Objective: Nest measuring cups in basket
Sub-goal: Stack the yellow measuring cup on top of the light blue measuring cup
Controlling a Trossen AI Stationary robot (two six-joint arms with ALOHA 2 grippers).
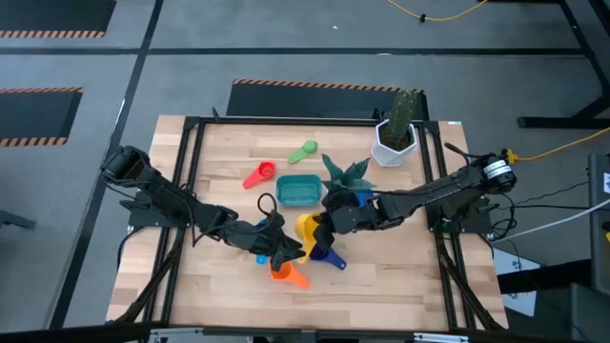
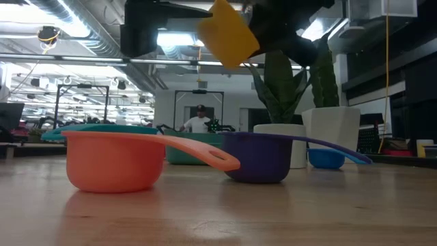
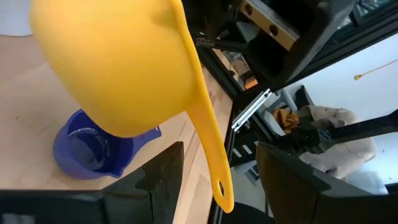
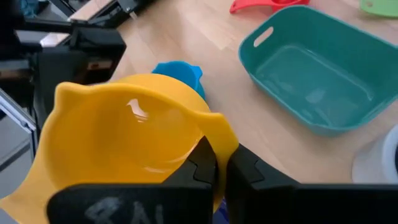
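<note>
Your right gripper (image 4: 221,165) has the yellow measuring cup (image 4: 124,134) pinched by its rim, fingers pressed together on the thin wall, and it holds the cup lifted clear of the table (image 1: 229,162) — in the low view the yellow cup hangs tilted near the top of the picture, above the cups resting on the wood. From overhead, that gripper sits near the middle of the table, just below the teal basket (image 1: 298,191).

Your left gripper (image 1: 283,250) is close by, to the lower left of the yellow cup, with its fingers (image 3: 158,180) spread apart and nothing gripped between them. The cup's long yellow handle (image 3: 208,140) points down into the gap between those fingers, but you can see it is not clamped there.

The basket lies open side up beside the spiky green plant (image 1: 345,173), and its inside, seen from the right wrist, holds no cup. The red cup (image 1: 259,175) and the green cup (image 1: 304,151) lie above and left of the basket, apart from it. The orange cup (image 2: 116,160) and the dark blue cup (image 2: 258,156) rest upright on the table below the two grippers, close to each other. The light blue cup (image 4: 179,74) sits on the wood just beyond the yellow one. The white cactus pot (image 1: 393,143) stands at the far right corner.
</note>
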